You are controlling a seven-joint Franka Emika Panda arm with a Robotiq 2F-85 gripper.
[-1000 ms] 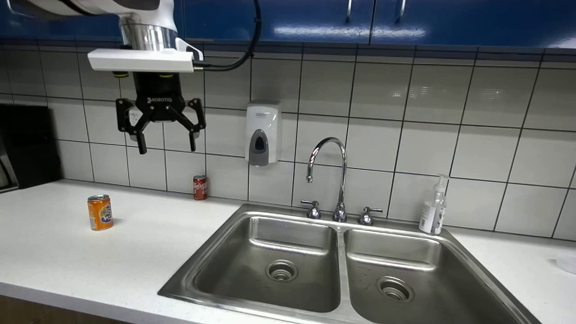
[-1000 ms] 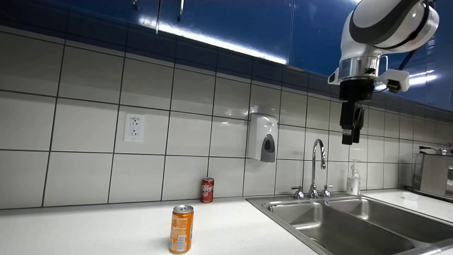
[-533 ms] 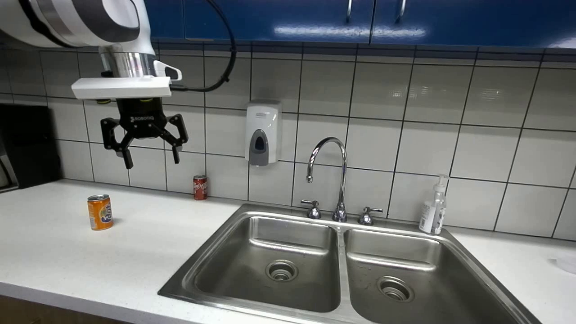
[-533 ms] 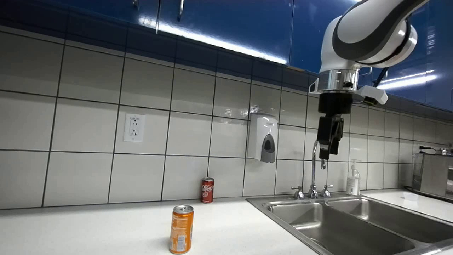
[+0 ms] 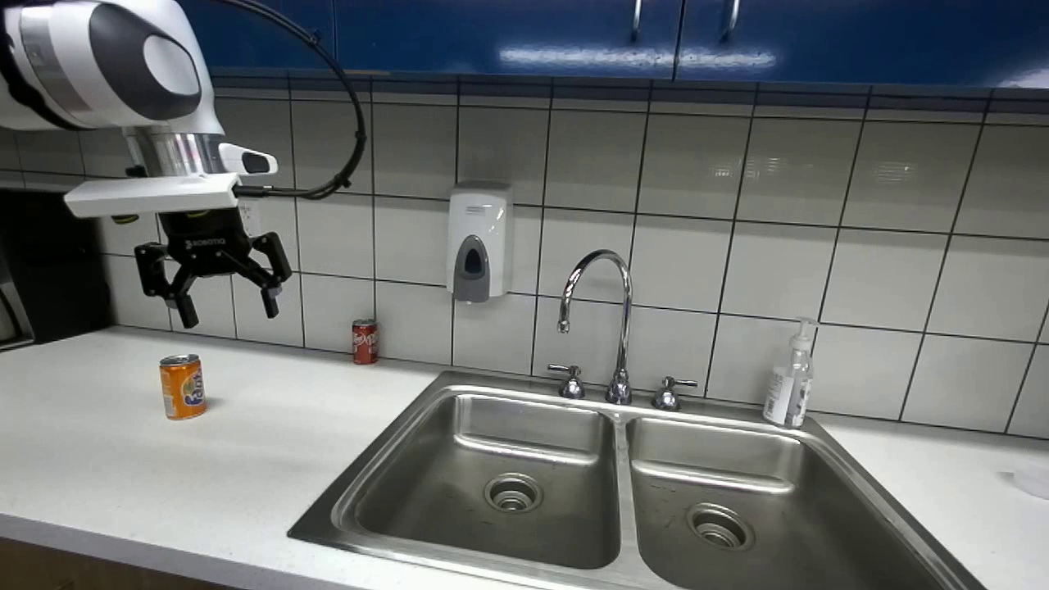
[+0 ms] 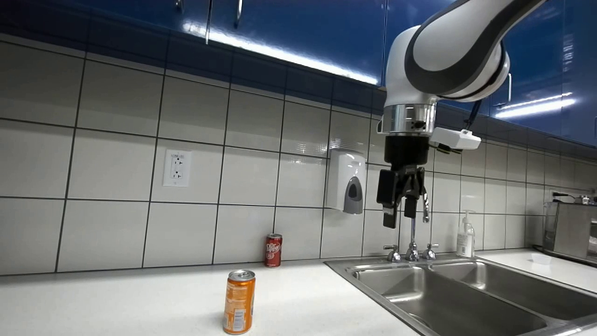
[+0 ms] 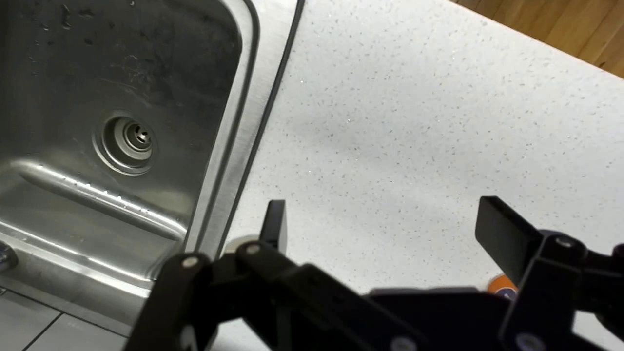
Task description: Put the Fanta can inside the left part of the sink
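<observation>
On the left in an exterior view, the orange Fanta can [image 5: 182,387] stands upright on the white table [image 5: 98,459], well apart from the sink [image 5: 625,500]. Higher and slightly further right, the black fingers [image 5: 188,311] hang in the air, spread wide and empty. Next comes the red Dr Pepper can [image 5: 365,342], upright by the tiled wall [image 5: 496,340], where a soap dispenser [image 5: 479,209] is mounted. Then follow the left basin [image 5: 426,516] with its round drain [image 5: 513,493], the chrome faucet [image 5: 627,324], the right basin [image 5: 819,545] and a pump bottle [image 5: 788,385] at the sink's back corner.
</observation>
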